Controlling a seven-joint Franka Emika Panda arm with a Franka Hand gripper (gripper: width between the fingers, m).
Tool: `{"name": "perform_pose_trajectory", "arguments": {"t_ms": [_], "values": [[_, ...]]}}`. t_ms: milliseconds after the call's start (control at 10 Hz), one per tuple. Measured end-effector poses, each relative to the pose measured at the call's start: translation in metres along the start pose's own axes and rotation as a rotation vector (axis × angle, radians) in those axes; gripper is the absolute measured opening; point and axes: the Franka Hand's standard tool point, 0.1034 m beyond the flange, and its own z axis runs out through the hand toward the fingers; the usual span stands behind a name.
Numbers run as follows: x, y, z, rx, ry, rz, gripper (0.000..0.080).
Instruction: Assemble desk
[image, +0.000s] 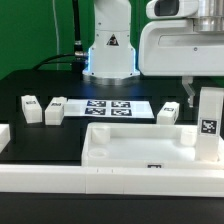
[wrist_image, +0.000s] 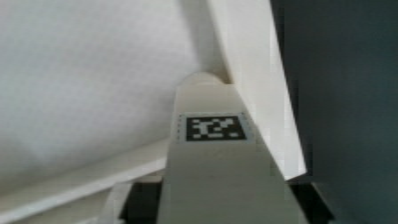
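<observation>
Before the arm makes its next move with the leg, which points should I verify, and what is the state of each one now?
1. Held leg sits between the fingers of the hand: ok.
2. Held leg stands upright, tag facing the exterior view: ok.
3. Held leg is at a corner of the tabletop: ok.
4. Held leg is seated in that corner: cannot tell.
5. Nearest loose leg is apart from the held leg: ok.
</observation>
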Motion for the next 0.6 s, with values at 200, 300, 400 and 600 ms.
{"name": "perform_pose_trajectory", "arguments": {"t_ms": [200, 300, 400, 600], "values": [[0.0003, 0.0001, -0.0002, -0.001, -0.001, 0.157, 0.0289], [0.0005, 0.0004, -0.0002, 0.003, -0.006, 0.273, 0.029], [0.0003, 0.0003, -0.0002, 0.002, -0.005, 0.287, 0.029], [0.0002, 0.0004, 0.0003, 0.002, -0.006, 0.224, 0.0456]]}}
